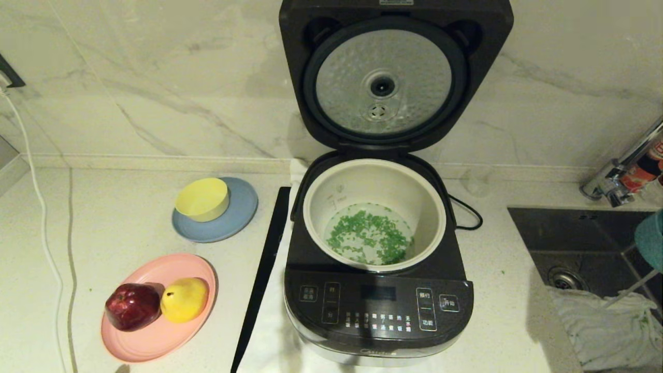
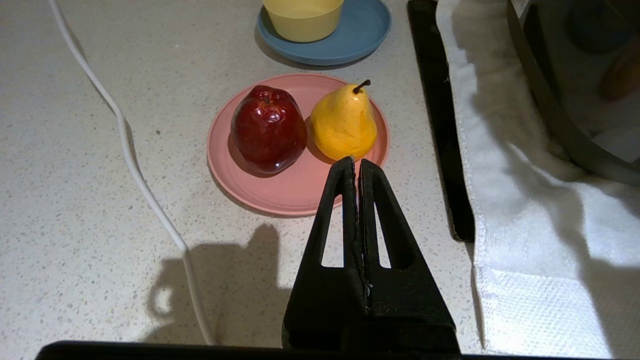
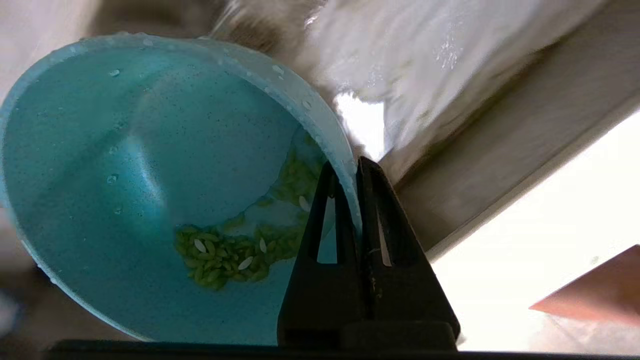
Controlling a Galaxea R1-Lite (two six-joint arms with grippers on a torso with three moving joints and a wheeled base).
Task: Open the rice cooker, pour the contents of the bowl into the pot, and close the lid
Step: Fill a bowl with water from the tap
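Observation:
The dark grey rice cooker [image 1: 378, 305] stands in the middle of the counter with its lid [image 1: 386, 77] swung upright, the silver inner plate facing me. In the cream pot [image 1: 316, 207], green contents [image 1: 370, 235] lie in shallow water. At the far right, over the sink, the teal bowl [image 1: 651, 239] hangs tilted. My right gripper [image 3: 350, 167] is shut on the rim of the bowl [image 3: 125, 175], and a small clump of wet green contents [image 3: 225, 250] sticks inside it. My left gripper [image 2: 356, 162] is shut on nothing, high over the counter near the pink plate.
Left of the cooker are a pink plate [image 1: 155, 336] with an apple [image 1: 133, 306] and a pear [image 1: 185, 299], and a blue plate [image 1: 241, 220] with a yellow bowl [image 1: 202, 199]. A black strip [image 1: 261, 280], white towel [image 2: 525, 210], white cable [image 1: 41, 217], sink [image 1: 575, 233] and tap [image 1: 619, 178] are nearby.

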